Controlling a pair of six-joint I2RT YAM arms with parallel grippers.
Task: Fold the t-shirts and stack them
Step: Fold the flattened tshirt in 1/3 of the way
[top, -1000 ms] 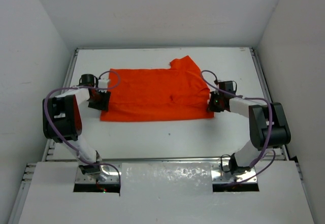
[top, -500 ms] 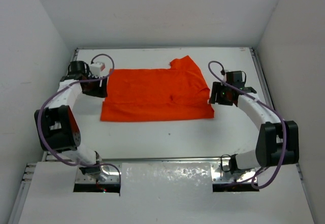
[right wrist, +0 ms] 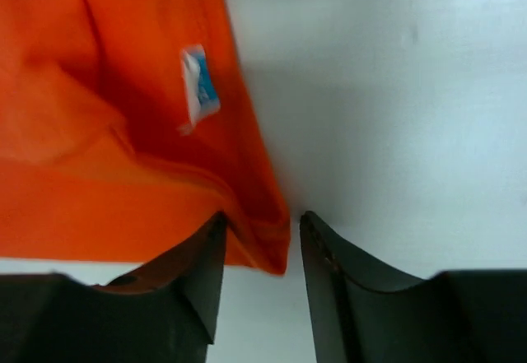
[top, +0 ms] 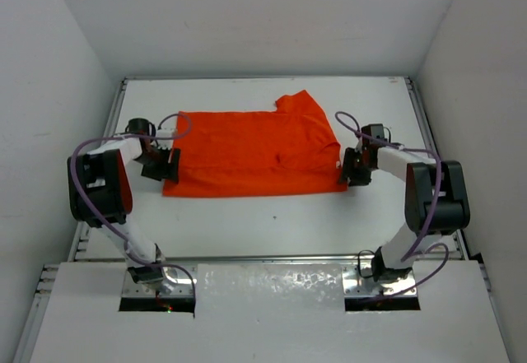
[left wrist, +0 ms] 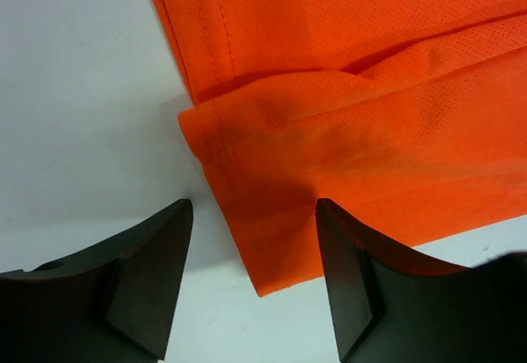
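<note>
The orange-red t-shirt (top: 255, 153) lies flat on the white table, folded into a wide rectangle with one sleeve sticking out at the far right. My left gripper (top: 168, 165) is open at its near left corner. In the left wrist view that corner (left wrist: 272, 272) lies between the two dark fingers of the gripper (left wrist: 251, 215). My right gripper (top: 347, 170) is open at the near right corner. In the right wrist view that corner (right wrist: 268, 248) sits between its narrowly parted fingers (right wrist: 206, 256), and a small white and blue label (right wrist: 198, 83) shows on the cloth.
White walls close in the table (top: 272, 215) on the left, far and right sides. A metal rail (top: 272, 258) runs along the near edge, in front of the arm bases. Purple cables loop from both arms.
Half a second ago both grippers were farther up the shirt's side edges. Both have come back down to the near corners. The shirt has not visibly moved.
</note>
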